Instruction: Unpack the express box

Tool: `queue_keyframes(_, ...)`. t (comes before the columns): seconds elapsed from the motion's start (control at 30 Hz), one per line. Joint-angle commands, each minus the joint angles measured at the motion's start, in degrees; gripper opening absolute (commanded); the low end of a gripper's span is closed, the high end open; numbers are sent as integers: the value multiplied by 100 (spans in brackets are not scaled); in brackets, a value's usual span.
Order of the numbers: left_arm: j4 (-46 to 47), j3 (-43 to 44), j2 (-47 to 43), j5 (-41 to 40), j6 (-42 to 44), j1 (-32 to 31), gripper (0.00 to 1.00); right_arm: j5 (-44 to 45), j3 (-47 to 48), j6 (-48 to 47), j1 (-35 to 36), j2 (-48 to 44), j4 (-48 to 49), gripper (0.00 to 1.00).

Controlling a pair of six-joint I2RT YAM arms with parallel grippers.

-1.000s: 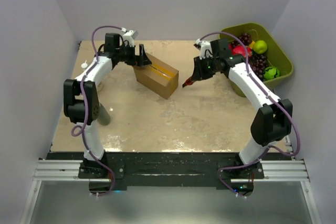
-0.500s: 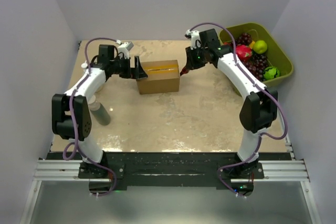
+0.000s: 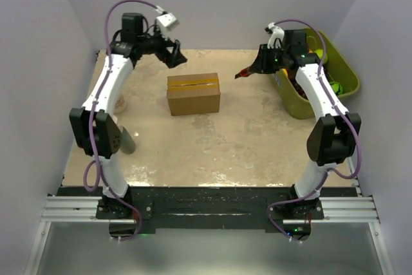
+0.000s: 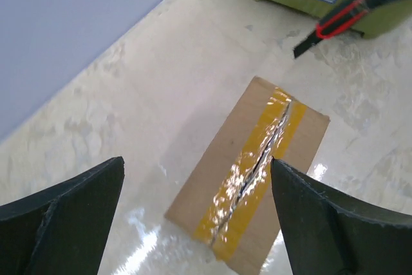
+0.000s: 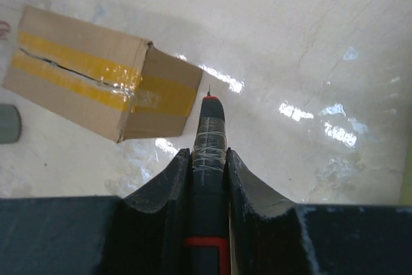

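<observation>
Express box [image 3: 193, 93] lies shut, tape [image 4: 271, 159] slit — left claw [image 3: 174, 55] spread, right claw [image 3: 265, 64] pinching a knife [image 5: 209, 133].

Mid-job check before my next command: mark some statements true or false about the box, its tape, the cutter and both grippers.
1. The tape along the express box top seam is slit. True.
2. The left gripper grips the box. False: it is open and clear of the box.
3. The right gripper holds a cutter. True.
4. The cutter's tip touches the box. False: the top view shows a gap between them.
5. The flaps are folded open. False: they lie shut.
</observation>
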Motion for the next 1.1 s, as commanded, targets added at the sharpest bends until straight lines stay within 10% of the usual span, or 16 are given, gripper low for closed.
queue_keyframes(0.0, -974, 798, 637, -173, 2186, -1001, 100, -1183, 194, 709, 62, 42, 1049, 0)
queue_keyframes(0.37, 62, 1749, 2141, 623, -203, -1073, 100, -2292, -878, 1537, -236, -309, 2219, 0)
queue_keyframes(1.07, -2247, 1256, 2756, 2302, 1625, -932, 87, -2968, -3532, 4762, -1080, -854, 5770, 0)
